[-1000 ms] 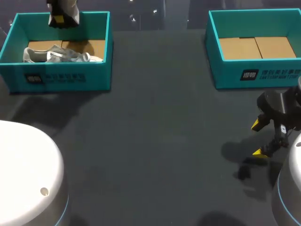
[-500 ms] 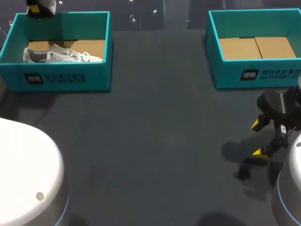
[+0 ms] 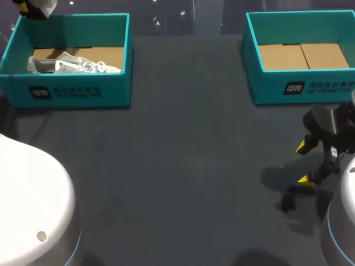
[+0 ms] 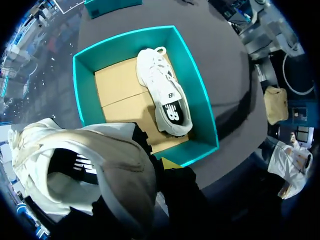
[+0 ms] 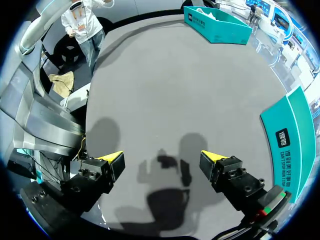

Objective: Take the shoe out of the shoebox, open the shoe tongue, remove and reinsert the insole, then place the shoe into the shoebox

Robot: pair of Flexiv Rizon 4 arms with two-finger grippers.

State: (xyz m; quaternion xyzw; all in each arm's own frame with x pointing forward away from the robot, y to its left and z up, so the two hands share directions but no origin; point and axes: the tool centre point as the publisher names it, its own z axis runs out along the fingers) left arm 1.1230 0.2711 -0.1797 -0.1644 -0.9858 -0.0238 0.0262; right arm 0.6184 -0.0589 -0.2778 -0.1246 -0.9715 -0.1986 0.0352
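In the left wrist view my left gripper [image 4: 152, 167] is shut on a white shoe [image 4: 85, 165] with a dark inside, held high above the left teal shoebox [image 4: 202, 107]. Only one of its yellow fingertips [image 4: 170, 162] shows past the shoe. A second white shoe [image 4: 165, 97] stands upright on the cardboard floor of that box [image 3: 72, 91]; it is also visible in the head view [image 3: 72, 64]. In the head view the left gripper [image 3: 32, 6] is beyond the box's far left corner. My right gripper [image 3: 305, 163] [image 5: 162, 160] hangs open over bare table at the right, holding nothing.
A second teal shoebox [image 3: 299, 88] stands at the back right, holding only its cardboard floor. The dark grey table [image 3: 188, 166] stretches between the two boxes and down to the front edge. White arm housings fill the front corners.
My left gripper, with the shoe in it, has moved left and away from over the box's far wall to past its far left corner. The right arm has stayed still.
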